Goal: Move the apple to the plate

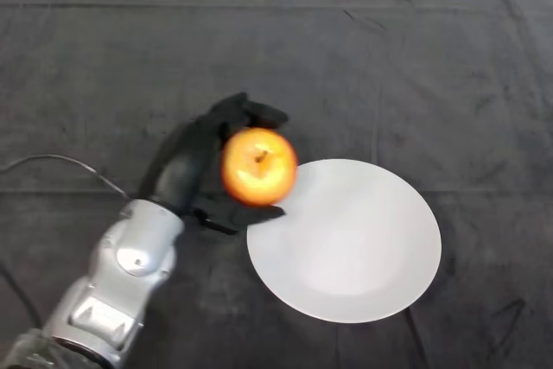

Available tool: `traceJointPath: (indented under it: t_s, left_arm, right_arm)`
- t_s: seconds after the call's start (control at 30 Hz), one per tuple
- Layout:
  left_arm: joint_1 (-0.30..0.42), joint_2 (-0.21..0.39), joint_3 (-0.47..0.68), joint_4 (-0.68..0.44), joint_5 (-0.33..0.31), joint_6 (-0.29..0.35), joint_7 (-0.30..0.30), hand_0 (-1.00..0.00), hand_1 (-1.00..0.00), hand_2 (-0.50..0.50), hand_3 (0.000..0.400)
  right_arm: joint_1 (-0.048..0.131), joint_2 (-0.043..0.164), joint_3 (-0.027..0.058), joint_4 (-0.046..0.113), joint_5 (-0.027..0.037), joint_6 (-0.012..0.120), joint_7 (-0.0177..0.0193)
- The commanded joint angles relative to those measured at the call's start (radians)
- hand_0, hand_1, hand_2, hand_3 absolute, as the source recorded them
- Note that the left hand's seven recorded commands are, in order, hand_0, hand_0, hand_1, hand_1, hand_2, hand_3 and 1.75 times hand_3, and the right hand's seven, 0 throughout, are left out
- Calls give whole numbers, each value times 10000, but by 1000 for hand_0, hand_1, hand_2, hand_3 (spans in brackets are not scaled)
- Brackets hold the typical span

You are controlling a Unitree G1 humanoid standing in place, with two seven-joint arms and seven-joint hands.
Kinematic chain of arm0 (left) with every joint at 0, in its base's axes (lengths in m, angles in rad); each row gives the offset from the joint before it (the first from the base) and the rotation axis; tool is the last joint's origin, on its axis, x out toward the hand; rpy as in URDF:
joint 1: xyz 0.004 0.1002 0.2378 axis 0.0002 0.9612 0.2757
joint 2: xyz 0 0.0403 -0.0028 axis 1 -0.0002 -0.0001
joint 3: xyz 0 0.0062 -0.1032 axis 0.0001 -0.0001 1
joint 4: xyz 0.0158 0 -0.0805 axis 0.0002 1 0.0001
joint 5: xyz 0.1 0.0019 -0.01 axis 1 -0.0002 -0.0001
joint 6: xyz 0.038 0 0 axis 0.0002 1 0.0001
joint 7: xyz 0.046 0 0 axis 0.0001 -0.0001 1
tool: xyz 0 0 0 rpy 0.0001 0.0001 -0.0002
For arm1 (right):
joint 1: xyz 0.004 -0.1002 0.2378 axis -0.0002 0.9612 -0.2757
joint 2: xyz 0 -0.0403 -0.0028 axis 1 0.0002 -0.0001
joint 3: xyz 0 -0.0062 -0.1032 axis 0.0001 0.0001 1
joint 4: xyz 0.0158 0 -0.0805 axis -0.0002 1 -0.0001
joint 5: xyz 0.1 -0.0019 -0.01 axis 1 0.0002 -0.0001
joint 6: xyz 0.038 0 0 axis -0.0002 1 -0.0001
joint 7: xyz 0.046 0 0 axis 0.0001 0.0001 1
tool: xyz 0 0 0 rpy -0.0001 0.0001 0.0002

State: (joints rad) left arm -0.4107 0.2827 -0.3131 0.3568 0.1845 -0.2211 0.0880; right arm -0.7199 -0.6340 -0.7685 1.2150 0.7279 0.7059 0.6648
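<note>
Here the apple (259, 166) — orange-red with a yellowish patch around its stem hollow, which faces up toward the camera — sits in the grasp of the robot hand (200, 166), whose black fingers curl over its far side while the thumb closes beneath its near side, so the hand is clamped on the fruit. The apple overlaps the left rim of the plate (363, 257) as seen from above, with most of it to the left of that rim; whether it touches the plate cannot be told. The white round plate lies on the counter (432, 66), right of centre and toward the near edge. The silver-grey arm (121, 274) comes in from the near left corner — its wrist just left of the plate. A dark creased cloth covers the counter.
</note>
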Motion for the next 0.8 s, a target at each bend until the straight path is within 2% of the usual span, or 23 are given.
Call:
traceJointPath:
  t_s: [0.03,0.3,0.43,0.8]
  left_arm:
    - [-475,-28,-298,-275,295,-365,239,-1000,-1000,0,400]
    - [-749,-110,-1315,296,268,-911,786,-1000,-1000,0,400]
    - [-829,-205,-1867,431,228,-981,1026,-1000,-1000,0,400]
    - [-1012,-49,-2710,1081,-319,-1560,927,-1000,-1000,0,400]
  right_arm:
    - [-2,-136,-82,-292,200,11,-95]
    - [-5,-142,-82,-284,203,15,-94]
    - [-8,-145,-82,-277,204,17,-92]
    - [-17,-157,-82,-253,206,21,-84]
